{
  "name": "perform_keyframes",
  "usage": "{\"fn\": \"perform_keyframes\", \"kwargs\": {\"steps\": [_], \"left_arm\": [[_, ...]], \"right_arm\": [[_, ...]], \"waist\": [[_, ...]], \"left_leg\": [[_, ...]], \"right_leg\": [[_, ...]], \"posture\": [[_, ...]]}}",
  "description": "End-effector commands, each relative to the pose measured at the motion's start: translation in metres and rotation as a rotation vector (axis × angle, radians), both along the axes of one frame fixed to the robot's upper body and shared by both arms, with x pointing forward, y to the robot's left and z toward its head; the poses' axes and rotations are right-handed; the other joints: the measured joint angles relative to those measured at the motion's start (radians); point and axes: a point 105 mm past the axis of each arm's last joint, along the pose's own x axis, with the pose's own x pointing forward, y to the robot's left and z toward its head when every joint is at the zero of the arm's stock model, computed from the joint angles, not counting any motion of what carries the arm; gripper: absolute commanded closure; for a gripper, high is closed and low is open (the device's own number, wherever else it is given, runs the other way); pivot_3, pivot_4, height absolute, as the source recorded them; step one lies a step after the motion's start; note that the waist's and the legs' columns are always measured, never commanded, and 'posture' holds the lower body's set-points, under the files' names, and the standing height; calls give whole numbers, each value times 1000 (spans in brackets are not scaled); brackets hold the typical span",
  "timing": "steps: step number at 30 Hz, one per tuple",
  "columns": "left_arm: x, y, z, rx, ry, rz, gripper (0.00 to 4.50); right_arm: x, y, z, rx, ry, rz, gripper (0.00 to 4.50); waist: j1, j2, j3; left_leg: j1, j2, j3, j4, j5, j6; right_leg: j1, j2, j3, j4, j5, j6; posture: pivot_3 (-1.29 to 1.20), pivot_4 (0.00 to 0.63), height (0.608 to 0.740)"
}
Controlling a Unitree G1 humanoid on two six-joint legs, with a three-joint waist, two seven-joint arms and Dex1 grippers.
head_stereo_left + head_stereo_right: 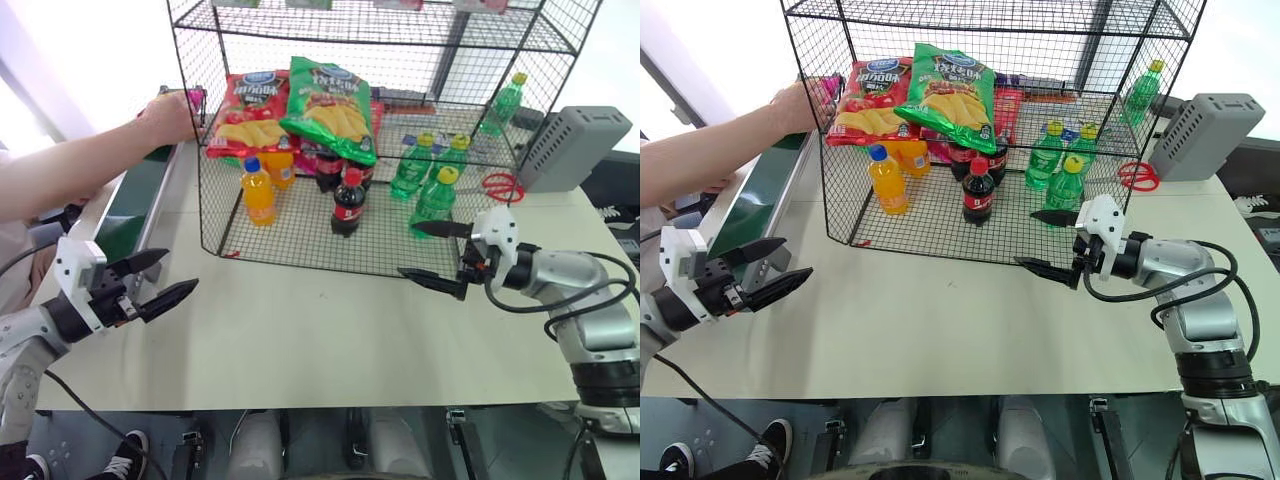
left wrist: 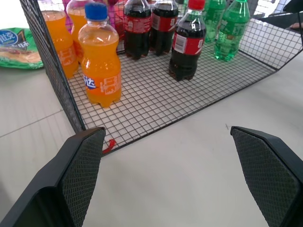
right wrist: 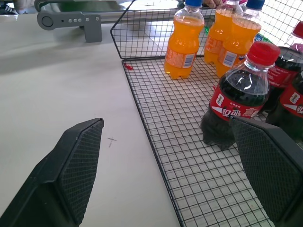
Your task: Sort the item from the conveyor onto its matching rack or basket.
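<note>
A: Where's the item?
B: Far end of the conveyor, under a person's hand, just beside the rack at its left corner. Mostly hidden, with a sliver of magenta showing.

A: Pincers?
B: Left pincer spread wide and empty, hovering over the desk beside the near end of the belt. Right pincer spread wide and empty too, just before the rack's front mesh.

A: Handling?
B: Probably light, puffed with air, glossy and slippery, with crisps inside that break easily. Best pinched on a flat sealed seam or a corner, gently, never across the belly.

A: Room to move?
B: Open desk between the two arms. Grey side rails on the belt to clear when reaching in. Tier already crowded, with the red bag and the green bag lying over the orange bottles and the cola bottles. Wire edges likely to snag a soft bag, so a high approach looks safer
</note>
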Motion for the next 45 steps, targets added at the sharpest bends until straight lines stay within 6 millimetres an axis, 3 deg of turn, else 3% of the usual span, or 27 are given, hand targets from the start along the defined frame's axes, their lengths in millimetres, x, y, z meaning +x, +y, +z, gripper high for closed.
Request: {"fn": "perform_keyframes", "kwargs": {"steps": [1, 10, 18, 22, 25, 32, 37, 43, 45], "left_arm": [[4, 10, 17, 36, -106, 55, 0], [9, 16, 19, 77, -156, 109, 0], [-14, 28, 9, 159, -113, 137, 0], [-28, 36, 9, 312, -163, 157, 0], [-37, 56, 11, 504, -231, 237, 0], [-70, 88, 1, 833, -291, 276, 0], [-88, 110, -19, 1043, -296, 260, 0], [-87, 122, -27, 1081, -308, 267, 0], [-83, 122, -28, 1080, -318, 265, 0]], "right_arm": [[0, 4, 8, 8, -46, 22, 83], [-2, 15, 9, 13, -44, 64, 83], [-25, 74, 7, 169, 68, 216, 83], [-40, 96, 0, 166, 115, 307, 83], [-39, 111, -2, 178, 130, 359, 83], [-41, 125, -7, 175, 145, 450, 83], [-37, 131, -14, 124, 100, 474, 83], [-30, 134, -31, 37, 86, 467, 83], [-30, 136, -27, 63, 80, 471, 83]], "waist": [[1, 0, 0], [0, 0, 0], [-9, 0, 0], [-7, 0, 0], [-6, -1, 0], [-6, -1, -1], [-7, -1, -1], [-3, -5, -3], [-5, -5, -3]], "left_leg": [[0, 0, 0, 0, 0, 0], [0, 0, 0, 0, 0, 0], [0, 1, 0, 0, 0, 0], [0, 1, 0, 0, 0, 0], [0, 1, 0, 0, 0, 0], [0, 1, 0, 0, 0, 0], [0, 1, 1, 0, 0, 0], [0, 1, 1, 0, -1, 1], [0, 1, 1, 0, -1, 1]], "right_leg": [[0, 0, 0, 0, 0, 0], [0, 0, 0, 0, 0, 0], [0, 0, 0, 1, 0, 0], [0, 0, 0, 1, 0, 0], [0, 0, 0, 1, 0, -1], [0, 0, 0, 0, 0, -1], [-1, 0, 0, 0, 0, -1], [-1, 0, -1, 0, 0, -1], [-1, 0, -1, 0, 0, -1]], "posture": [[0, 150, 740], [0, 150, 740], [0, 150, 740], [0, 150, 740], [0, 150, 740], [0, 150, 740], [0, 150, 740], [0, 150, 740], [0, 150, 740]]}}
